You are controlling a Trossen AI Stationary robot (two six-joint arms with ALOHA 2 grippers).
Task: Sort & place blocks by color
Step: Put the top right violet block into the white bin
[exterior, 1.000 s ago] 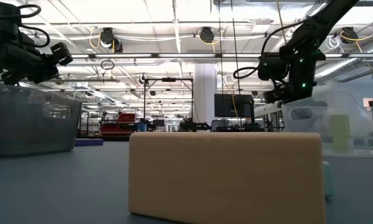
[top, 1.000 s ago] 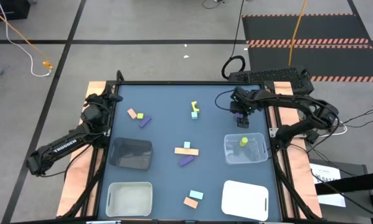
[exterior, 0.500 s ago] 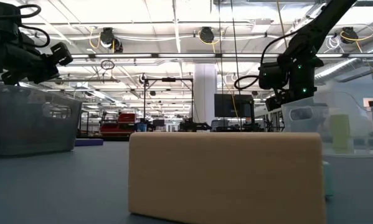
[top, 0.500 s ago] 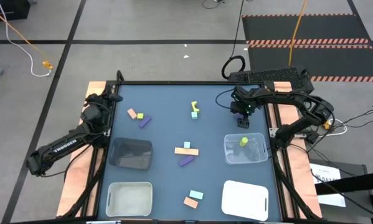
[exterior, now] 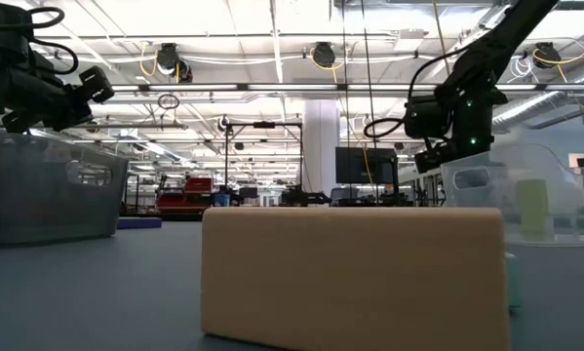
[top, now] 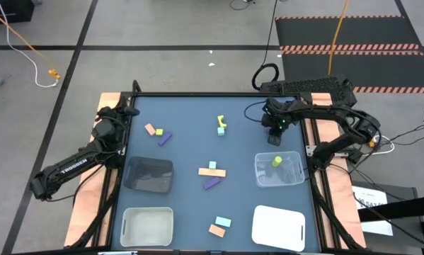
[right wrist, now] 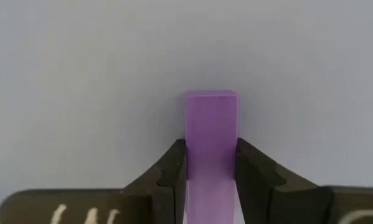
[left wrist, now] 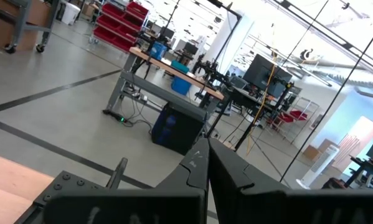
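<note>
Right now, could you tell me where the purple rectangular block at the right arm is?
The purple rectangular block sits clamped between the right gripper fingers, at the table's far right, just beyond the clear plastic bin.

The right claw (top: 274,132) hangs low at the counter's (top: 190,149) far right. A yellow-green block (top: 277,161) sits in the clear bin (top: 279,170) — just beside it.

Two dark jointed arms; left arm (top: 70,168) bears white lettering; right arm (top: 339,117) trails black cables.
</note>
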